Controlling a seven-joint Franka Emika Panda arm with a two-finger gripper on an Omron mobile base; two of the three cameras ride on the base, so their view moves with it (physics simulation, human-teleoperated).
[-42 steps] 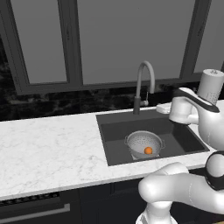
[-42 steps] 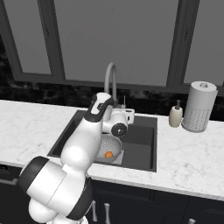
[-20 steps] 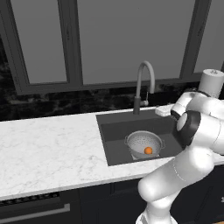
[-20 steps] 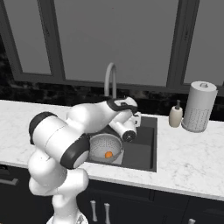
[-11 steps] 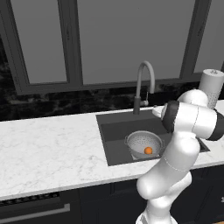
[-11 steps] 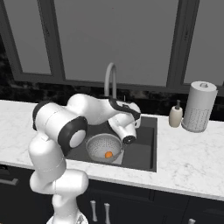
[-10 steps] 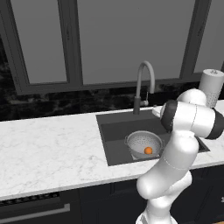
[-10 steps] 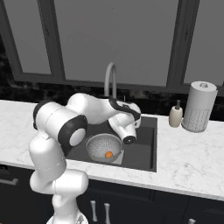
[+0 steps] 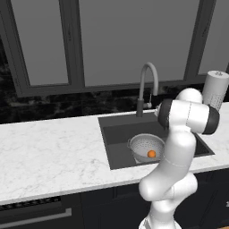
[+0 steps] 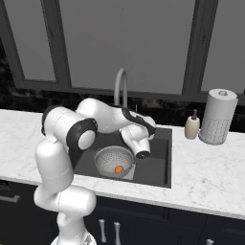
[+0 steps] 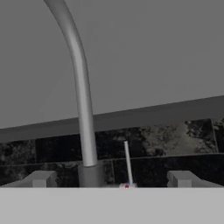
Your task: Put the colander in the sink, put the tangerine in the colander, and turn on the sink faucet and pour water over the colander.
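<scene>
In the hand view, the gripper (image 11: 111, 181) stands with jaws spread wide and empty; the sink faucet (image 11: 83, 127) rises between them, nearer the left one, its thin lever (image 11: 127, 162) upright beside it.

The tangerine (image 10: 118, 169) sits inside the colander (image 10: 113, 161) in the sink (image 10: 158, 168).

The arm has folded in over the sink (image 9: 120, 134) toward the faucet (image 11: 81, 100).

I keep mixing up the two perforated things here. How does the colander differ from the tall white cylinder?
The colander is a low, round, silver-grey bowl; the tall white cylinder is upright and narrow. The colander sits down in the sink and holds the tangerine; the cylinder stands on the counter to the right. Both have dotted walls.
</scene>
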